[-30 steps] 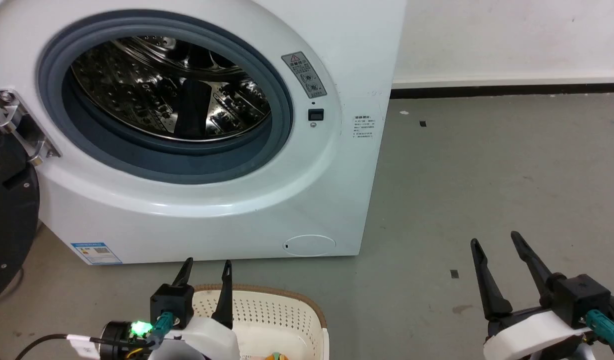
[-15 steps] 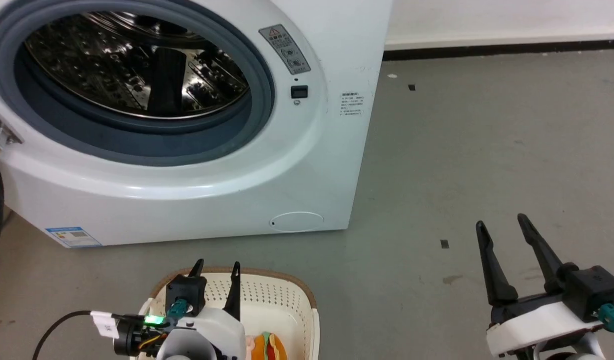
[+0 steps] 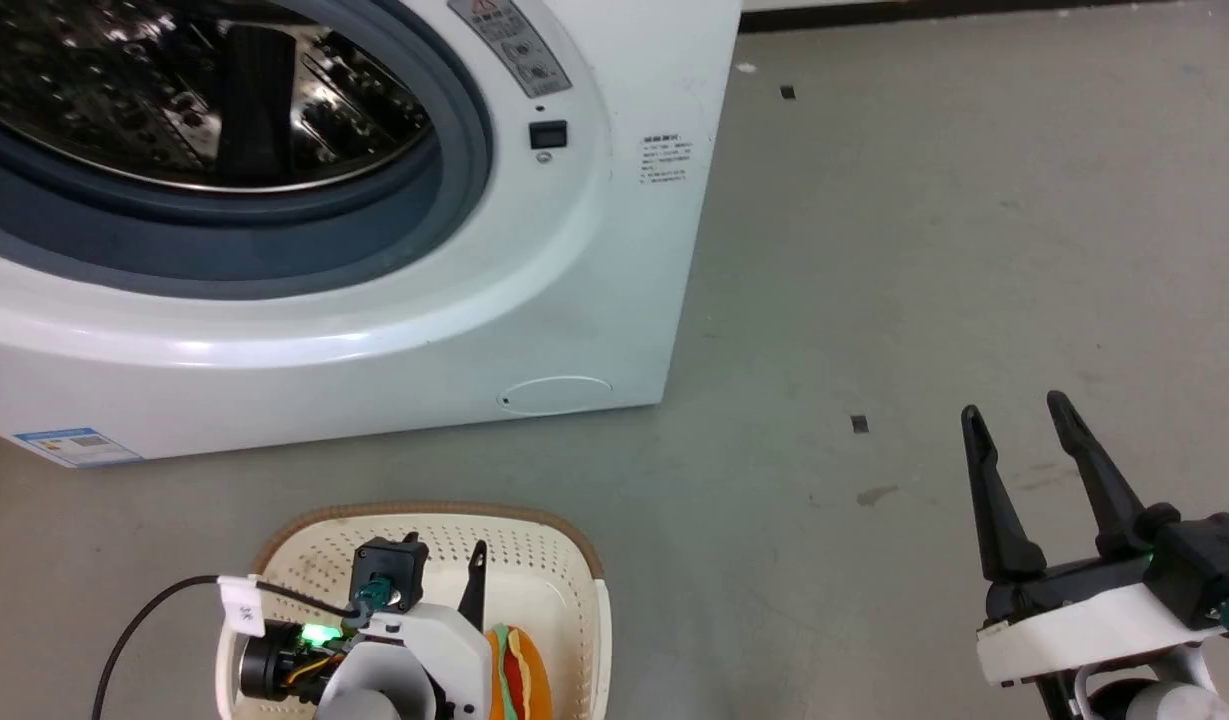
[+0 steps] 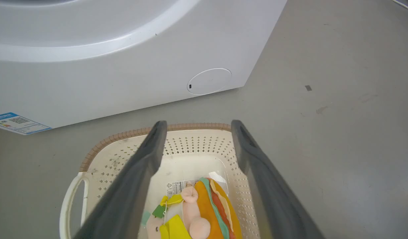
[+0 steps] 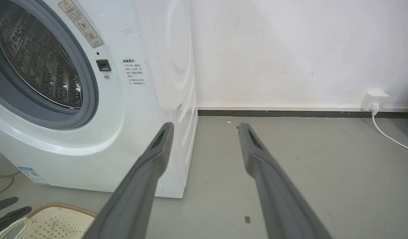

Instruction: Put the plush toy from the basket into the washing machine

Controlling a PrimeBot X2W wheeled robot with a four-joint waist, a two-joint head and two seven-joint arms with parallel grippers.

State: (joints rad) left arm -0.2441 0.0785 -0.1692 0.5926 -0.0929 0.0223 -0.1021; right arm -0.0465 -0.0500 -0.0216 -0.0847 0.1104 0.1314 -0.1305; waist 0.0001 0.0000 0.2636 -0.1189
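The plush toy (image 3: 519, 670) (image 4: 208, 207), a hamburger with orange bun and red, green and yellow layers, lies in the cream perforated basket (image 3: 549, 560) (image 4: 194, 146) on the floor. My left gripper (image 3: 444, 548) (image 4: 198, 127) hangs open just above the basket, fingers pointing mostly forward toward its far side, not yet around the toy, holding nothing. The washing machine (image 3: 374, 330) (image 5: 130, 116) stands just beyond the basket, its porthole open and the steel drum showing. My right gripper (image 3: 1014, 408) (image 5: 205, 126) is open and empty over bare floor to the right.
Grey floor (image 3: 924, 250) stretches to the right of the washer. A white wall socket (image 5: 374, 99) with a cable sits at the baseboard far right. The basket has a white side handle (image 4: 69, 196).
The head camera has tilted down, so the washer slid up the picture. My left gripper has dropped lower over the basket, and more of the plush toy shows.
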